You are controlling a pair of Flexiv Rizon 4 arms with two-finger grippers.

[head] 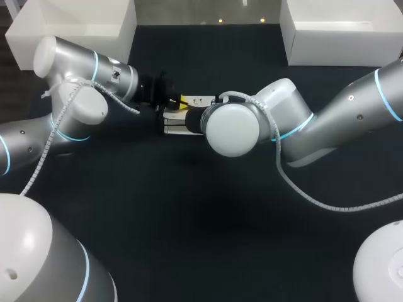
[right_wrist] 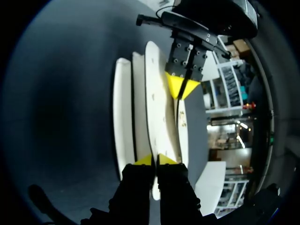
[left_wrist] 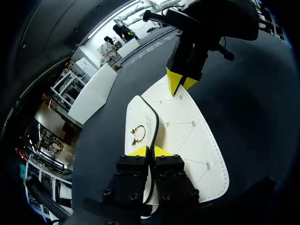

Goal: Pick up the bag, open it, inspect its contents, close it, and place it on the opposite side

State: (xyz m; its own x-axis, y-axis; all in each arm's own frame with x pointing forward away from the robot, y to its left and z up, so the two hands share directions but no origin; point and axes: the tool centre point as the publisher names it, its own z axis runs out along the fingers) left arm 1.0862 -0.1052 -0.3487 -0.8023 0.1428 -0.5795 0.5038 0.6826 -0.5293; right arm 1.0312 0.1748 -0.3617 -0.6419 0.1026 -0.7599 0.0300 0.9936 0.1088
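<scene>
A white bag [head: 179,119] with stitched panels and a gold clasp [left_wrist: 138,132] hangs between my two arms over the middle of the dark table [head: 189,220]. My left gripper [left_wrist: 150,151] is shut on the dark-trimmed edge of the bag's front flap [left_wrist: 140,117], close to the clasp. My right gripper [right_wrist: 156,160] is shut on the opposite end, pinching one white layer [right_wrist: 157,108] of the bag. In each wrist view the other arm's yellow tips show at the bag's far end: the right gripper [left_wrist: 180,83] and the left gripper [right_wrist: 180,88]. From the head camera, the right arm's wrist [head: 230,129] hides its fingers.
A white bin [head: 75,28] stands at the back left of the table and another white bin [head: 340,31] at the back right. Dark table surface lies open in front of the arms.
</scene>
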